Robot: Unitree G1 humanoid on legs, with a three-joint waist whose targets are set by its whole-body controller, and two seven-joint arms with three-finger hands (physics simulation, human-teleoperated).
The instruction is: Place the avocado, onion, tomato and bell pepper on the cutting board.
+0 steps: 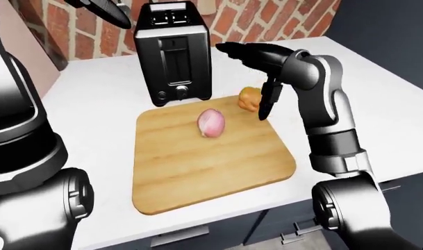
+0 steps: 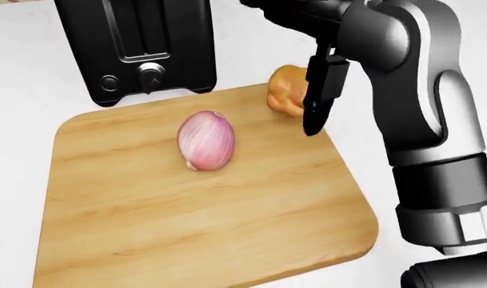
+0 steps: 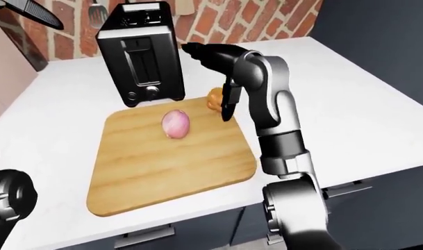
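A wooden cutting board (image 2: pixel 227 216) lies on the white counter. A pink onion (image 2: pixel 206 140) lies on its upper middle. An orange bell pepper (image 2: pixel 285 90) sits at the board's top right edge. My right hand (image 1: pixel 256 73) hovers just above and right of the pepper. It is open, with one finger (image 2: pixel 316 102) hanging down beside the pepper and not closed on it. My left arm (image 1: pixel 16 130) fills the left of the left-eye view, and a dark shape (image 1: pixel 103 11) at the top may be its hand. No avocado or tomato shows.
A black toaster (image 1: pixel 173 52) stands just above the board, close to the pepper and my right hand. A brick wall (image 1: pixel 266 15) backs the counter. The counter's edge (image 1: pixel 406 179) runs along the lower right, with dark cabinet fronts below.
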